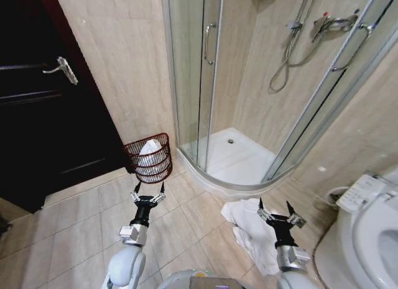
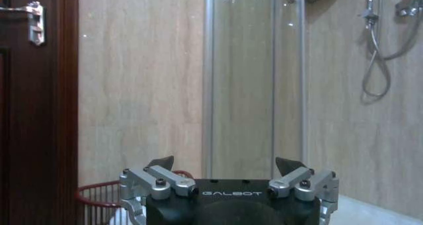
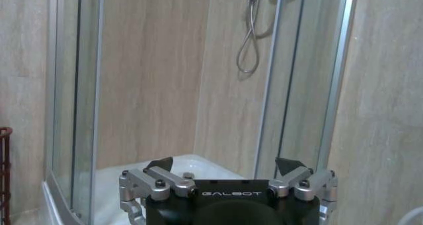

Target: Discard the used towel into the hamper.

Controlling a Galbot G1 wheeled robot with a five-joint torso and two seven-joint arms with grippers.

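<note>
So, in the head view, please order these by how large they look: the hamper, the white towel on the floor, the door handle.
1. White towel on the floor
2. Hamper, slightly smaller, but it stands farther from the camera, so real size is unsure
3. Door handle

walls (image 1: 130, 65): beige tile | floor (image 1: 81, 220): tan tile | dark door (image 1: 43, 115) (lever handle) | glass shower (image 1: 205, 71)

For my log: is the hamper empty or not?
Not empty: something white lies inside the hamper. A white towel is crumpled on the floor.
</note>
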